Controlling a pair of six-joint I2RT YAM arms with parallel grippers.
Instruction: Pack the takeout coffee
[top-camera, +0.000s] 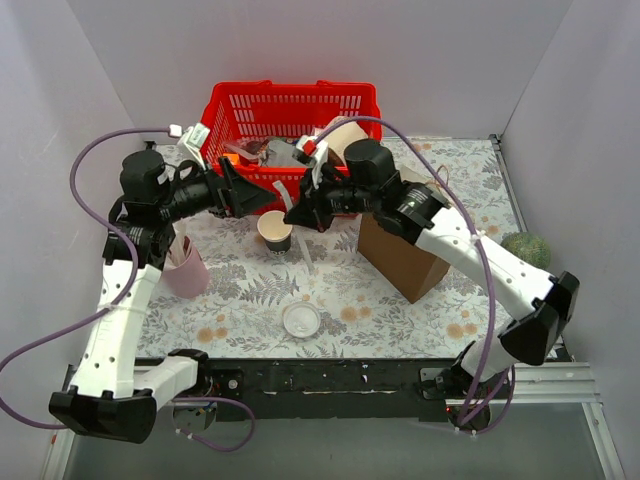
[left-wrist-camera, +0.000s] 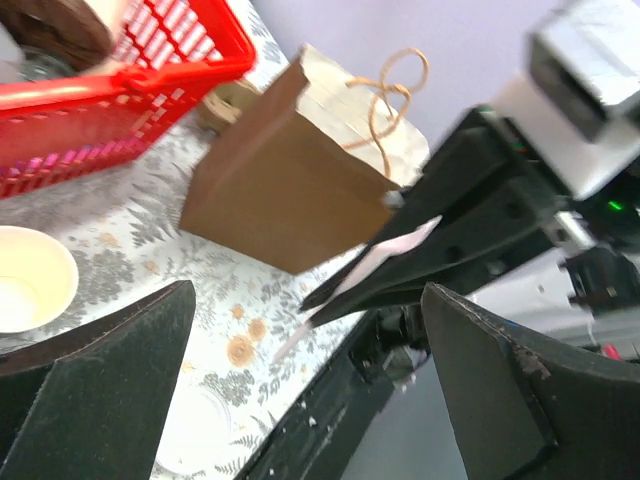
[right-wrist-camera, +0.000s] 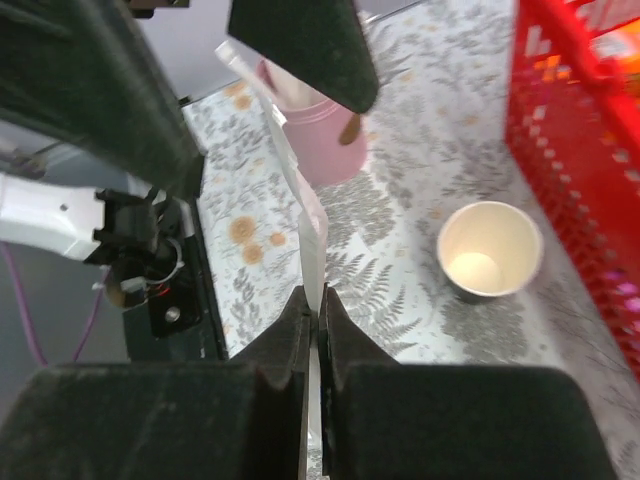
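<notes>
– White strip (right-wrist-camera: 310, 230): whose grip?
– We read the right gripper (right-wrist-camera: 318, 300) clenched on it, left gripper (left-wrist-camera: 308, 295) spread wide, likely a handover. Our coffee cup (top-camera: 275, 230) stands lidless beneath, lid (top-camera: 301, 320) well apart.

White arms (top-camera: 118, 310) (top-camera: 490, 262), black end effectors (top-camera: 262, 200) (top-camera: 292, 215), purple cables (top-camera: 80, 170).

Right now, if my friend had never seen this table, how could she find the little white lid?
Start at the big red basket at the back of the table and come straight forward, past the open paper cup. Close to the front edge lies the lid. It is the only flat, round, white thing there, lying alone and not on any cup.
</notes>
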